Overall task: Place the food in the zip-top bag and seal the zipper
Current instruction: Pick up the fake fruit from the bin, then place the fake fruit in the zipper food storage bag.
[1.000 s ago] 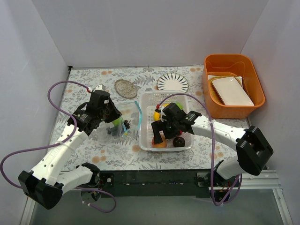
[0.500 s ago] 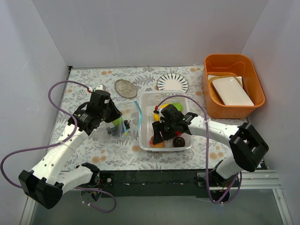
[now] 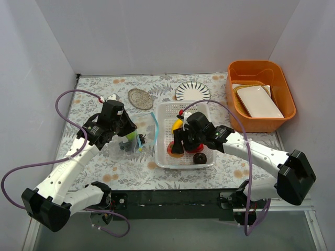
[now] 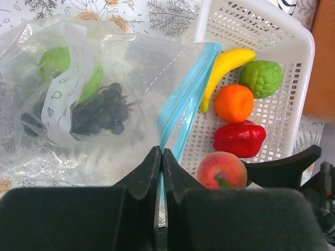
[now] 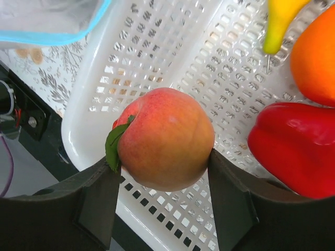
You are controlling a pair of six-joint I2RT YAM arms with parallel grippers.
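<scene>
Right gripper [image 5: 165, 175] has clamped the peach [image 5: 166, 137] by the basket [image 5: 78, 130] rim
Left gripper [image 4: 161, 163] pinches the zip-top bag [image 4: 133, 68] at its edge

- zip-top bag [image 4: 131, 68]: clear, small grey printed marks
- zipper [image 4: 183, 99]: blue-green strip
- grapes [image 4: 99, 112]: dark, near black
- green ball [image 4: 55, 60] in the bag: light green
- basket [image 4: 272, 31]: white, perforated grid
- banana [image 4: 225, 65]: yellow
- bumpy ball [image 4: 260, 78]: green
- orange [image 4: 234, 103]: bright orange
- red pepper [image 4: 239, 138]: glossy red
- peach [image 5: 165, 138]: pink-orange blush, green leaf
- brown ball [image 3: 199, 157]: dark brown
- tablecloth [image 3: 131, 172]: white, grey leaves, orange flowers
- bin [image 3: 282, 89]: orange
- plate [image 3: 192, 92]: white, black radial stripes
- cables [image 3: 68, 97]: purple
</scene>
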